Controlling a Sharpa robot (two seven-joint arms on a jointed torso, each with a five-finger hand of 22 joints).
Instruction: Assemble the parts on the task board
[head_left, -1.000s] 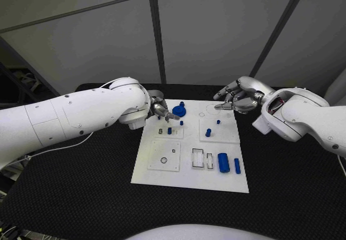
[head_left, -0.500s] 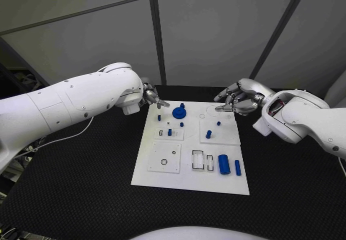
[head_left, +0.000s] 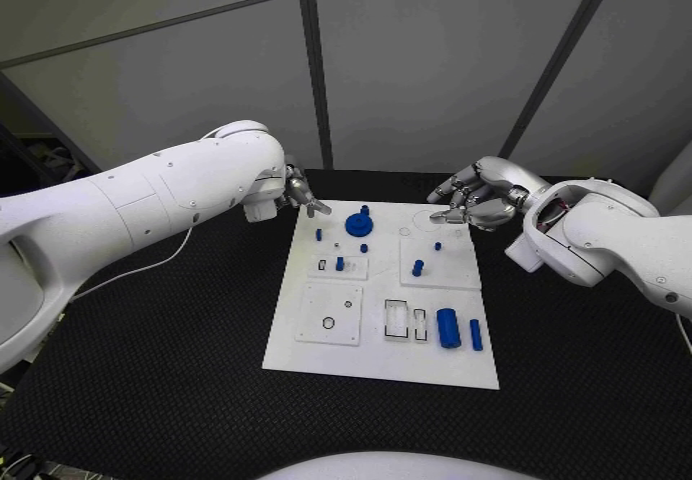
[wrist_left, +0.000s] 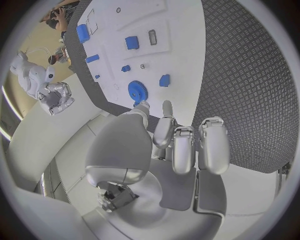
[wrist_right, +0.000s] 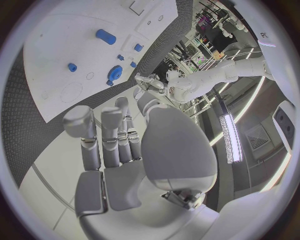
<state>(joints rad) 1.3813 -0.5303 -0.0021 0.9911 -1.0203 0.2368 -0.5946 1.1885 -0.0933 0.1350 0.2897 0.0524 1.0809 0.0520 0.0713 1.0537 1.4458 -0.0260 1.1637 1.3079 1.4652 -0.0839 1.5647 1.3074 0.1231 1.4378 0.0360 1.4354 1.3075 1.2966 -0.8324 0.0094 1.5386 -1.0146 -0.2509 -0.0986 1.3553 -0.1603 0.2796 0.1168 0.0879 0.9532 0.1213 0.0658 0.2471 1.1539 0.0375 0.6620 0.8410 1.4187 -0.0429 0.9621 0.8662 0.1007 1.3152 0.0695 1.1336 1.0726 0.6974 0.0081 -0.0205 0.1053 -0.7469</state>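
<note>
Left hand (head_left: 299, 192): it hangs off the far-left corner of the task board (head_left: 325, 355), at about 11 o'clock from the board's centre. The left wrist view shows its fingers (wrist_left: 185, 145) loosely apart and nothing between them. It touches no part.

Right hand (head_left: 479, 198): it hangs at about 1 o'clock, just past the board's far-right corner. Its fingers (wrist_right: 103, 132) lie side by side, slightly curled. I judge the hand empty, since no part is visible in it in either view.

The board lies flat in the middle of the black table (head_left: 159, 370). A blue gear (head_left: 358, 221) sits at 12 o'clock, nearest the left hand. A small blue block stands upright in the left-centre plate, and two blue pegs stand in the right-centre plate. At 5 o'clock a blue cylinder (head_left: 447, 326) and a thinner blue bar (head_left: 475, 332) lie loose on their sides, just beside two empty rectangular slots (head_left: 397, 316).

Progress, as a judgement: partway. Several pegs appear seated. Whether the gear is fully seated cannot be determined. The two loose pieces, the empty slots and a round hole (head_left: 327, 322) at 7 o'clock indicate work outstanding.
</note>
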